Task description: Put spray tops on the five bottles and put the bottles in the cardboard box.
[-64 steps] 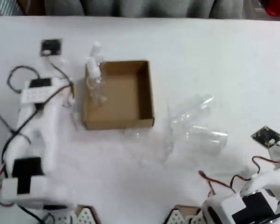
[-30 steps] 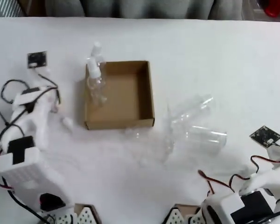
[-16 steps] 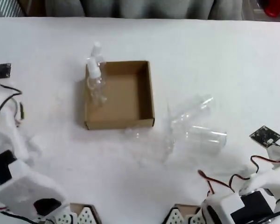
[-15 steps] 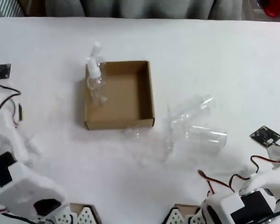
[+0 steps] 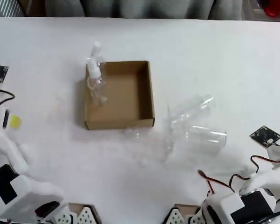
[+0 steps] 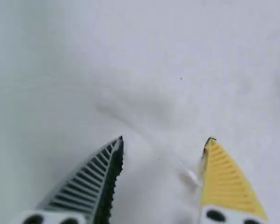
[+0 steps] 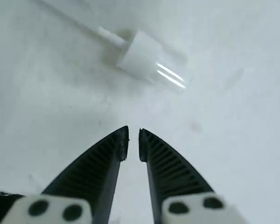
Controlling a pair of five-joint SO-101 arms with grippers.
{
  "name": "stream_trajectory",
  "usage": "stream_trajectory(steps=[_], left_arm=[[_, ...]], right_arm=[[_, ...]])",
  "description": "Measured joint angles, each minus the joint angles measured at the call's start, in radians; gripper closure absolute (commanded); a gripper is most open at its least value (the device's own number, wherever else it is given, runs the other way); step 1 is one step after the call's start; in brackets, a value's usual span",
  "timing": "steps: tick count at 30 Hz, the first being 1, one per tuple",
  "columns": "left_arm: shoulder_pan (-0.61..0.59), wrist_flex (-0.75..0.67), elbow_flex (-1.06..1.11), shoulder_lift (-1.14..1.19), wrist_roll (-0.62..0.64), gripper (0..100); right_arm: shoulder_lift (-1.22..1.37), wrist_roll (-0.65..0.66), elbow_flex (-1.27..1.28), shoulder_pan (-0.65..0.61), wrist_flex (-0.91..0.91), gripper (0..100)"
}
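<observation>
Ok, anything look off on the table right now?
Yes. In the high view, several clear bottles lie tipped on their sides right of the cardboard box, apparently uncapped. A loose spray top lies on the table ahead of the right gripper. Nothing looks spilled or broken.
</observation>
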Motion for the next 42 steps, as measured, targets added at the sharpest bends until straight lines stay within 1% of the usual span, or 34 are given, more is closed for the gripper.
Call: stream_trajectory(steps=[2, 4, 9, 15, 18, 21, 26, 29, 36, 40, 42], left_arm=[[-0.014, 0.0, 0.0, 0.0, 0.009, 76], [-0.025, 0.015, 0.0, 0.0, 0.031, 81], [-0.038, 0.147, 0.0, -0.048, 0.048, 97], [-0.038, 0.331, 0.005, -0.181, 0.049, 97], [-0.034, 0.37, 0.083, -0.236, 0.008, 97], [-0.008, 0.353, 0.23, -0.292, -0.051, 97], [0.005, 0.195, 0.46, -0.41, -0.068, 97], [0.006, 0.133, 0.568, -0.473, -0.074, 97], [0.006, 0.084, 0.7, -0.566, -0.137, 97], [-0.017, 0.044, 0.715, -0.571, -0.147, 97], [-0.034, 0.031, 0.715, -0.571, -0.18, 97]], right_arm=[[0.0, 0.0, 0.0, 0.0, 0.0, 98.3], [0.0, 0.0, 0.0, 0.0, 0.0, 98.3], [0.0, 0.0, 0.0, 0.0, 0.0, 98.3], [0.0, 0.0, 0.0, 0.0, 0.0, 98.3], [0.0, 0.0, 0.0, 0.0, 0.0, 98.3], [0.0, 0.0, 0.0, 0.0, 0.0, 98.3], [0.0, 0.0, 0.0, 0.0, 0.0, 98.3], [0.0, 0.0, 0.0, 0.0, 0.0, 98.3], [0.0, 0.0, 0.0, 0.0, 0.0, 98.3], [0.0, 0.0, 0.0, 0.0, 0.0, 98.3], [0.0, 0.0, 0.0, 0.0, 0.0, 98.3]])
